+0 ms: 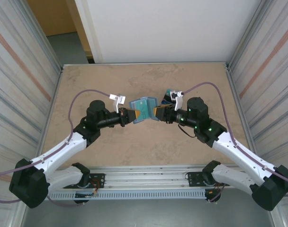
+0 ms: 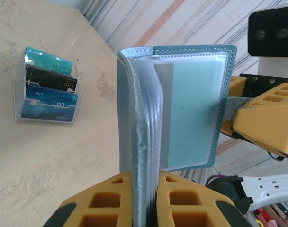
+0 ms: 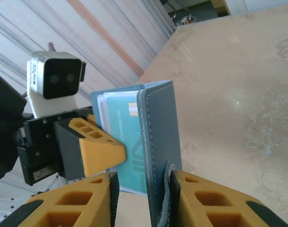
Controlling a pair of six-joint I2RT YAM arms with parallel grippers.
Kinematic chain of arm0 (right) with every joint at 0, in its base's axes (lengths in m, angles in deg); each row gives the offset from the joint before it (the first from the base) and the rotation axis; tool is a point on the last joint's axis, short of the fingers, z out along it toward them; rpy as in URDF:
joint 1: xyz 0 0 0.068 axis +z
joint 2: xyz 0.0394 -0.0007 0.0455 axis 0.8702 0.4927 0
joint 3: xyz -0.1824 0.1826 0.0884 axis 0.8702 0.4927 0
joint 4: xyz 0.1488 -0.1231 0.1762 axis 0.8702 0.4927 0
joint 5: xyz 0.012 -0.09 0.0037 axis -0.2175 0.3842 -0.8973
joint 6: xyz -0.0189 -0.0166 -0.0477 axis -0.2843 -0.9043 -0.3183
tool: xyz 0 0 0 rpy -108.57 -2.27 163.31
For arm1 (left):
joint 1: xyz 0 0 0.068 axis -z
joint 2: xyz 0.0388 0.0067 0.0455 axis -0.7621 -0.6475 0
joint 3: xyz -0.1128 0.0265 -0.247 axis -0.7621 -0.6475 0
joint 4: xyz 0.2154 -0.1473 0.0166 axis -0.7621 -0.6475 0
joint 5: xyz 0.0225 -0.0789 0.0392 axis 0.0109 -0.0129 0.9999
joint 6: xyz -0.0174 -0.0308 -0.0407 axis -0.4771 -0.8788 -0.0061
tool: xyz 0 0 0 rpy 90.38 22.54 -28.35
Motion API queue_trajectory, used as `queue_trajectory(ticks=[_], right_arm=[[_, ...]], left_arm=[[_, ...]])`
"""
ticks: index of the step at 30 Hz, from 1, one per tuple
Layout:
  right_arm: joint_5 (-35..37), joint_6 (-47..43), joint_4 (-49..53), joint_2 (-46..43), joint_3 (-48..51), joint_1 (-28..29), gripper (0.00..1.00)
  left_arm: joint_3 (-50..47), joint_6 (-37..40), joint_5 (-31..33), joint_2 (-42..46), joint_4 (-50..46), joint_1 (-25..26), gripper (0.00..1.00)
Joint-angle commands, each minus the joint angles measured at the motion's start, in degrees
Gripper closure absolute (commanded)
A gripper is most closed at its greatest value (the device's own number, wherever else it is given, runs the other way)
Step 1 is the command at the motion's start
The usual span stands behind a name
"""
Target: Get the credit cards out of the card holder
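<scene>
When I looked in: both arms met over the middle of the counter (image 1: 144, 151).
left gripper (image 2: 144, 189): I saw it clamped tight on one cover of the card holder (image 2: 134, 118), its yellow fingers pressed to both faces.
right gripper (image 3: 143, 182): its jaws stood parted astride the other cover, one finger against the outer face. I saw a gap on the inner side.
card holder, from above (image 1: 144, 108): it stood open in a V between the two grippers, with the clear sleeves fanned out from the fold.
teal card (image 3: 127, 137): it sat in a sleeve inside the holder, chip showing.
credit cards (image 2: 49, 90): three of them (teal, black and blue) stood tiered in a clear stand (image 2: 17, 101) on the counter, apart from the holder.
</scene>
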Motion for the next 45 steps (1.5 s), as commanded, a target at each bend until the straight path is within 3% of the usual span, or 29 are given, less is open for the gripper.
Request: queue_trajectory(ticks=[1,25,34,45], right_arm=[[-1.3,-1.4,-0.9,-0.9,-1.2,-0.6,0.67],[-4.8,0.6,-5.9,0.7,0.1,-1.7,0.78],[-2.2,-0.1,-3.6,1.4,-0.4,-1.9,0.8],[-1.6,-0.5,-2.7,3.6,-0.8,-1.8,0.76]], left_arm=[[-0.2,-0.1,-0.3,1.5,2.8,-0.6,1.0],[-0.3,0.1,-1.0,1.0,3.0,-0.6,1.0],[-0.1,0.1,-1.7,1.3,3.3,-0.7,1.0],[0.0,0.2,-2.0,1.4,3.3,-0.7,1.0]])
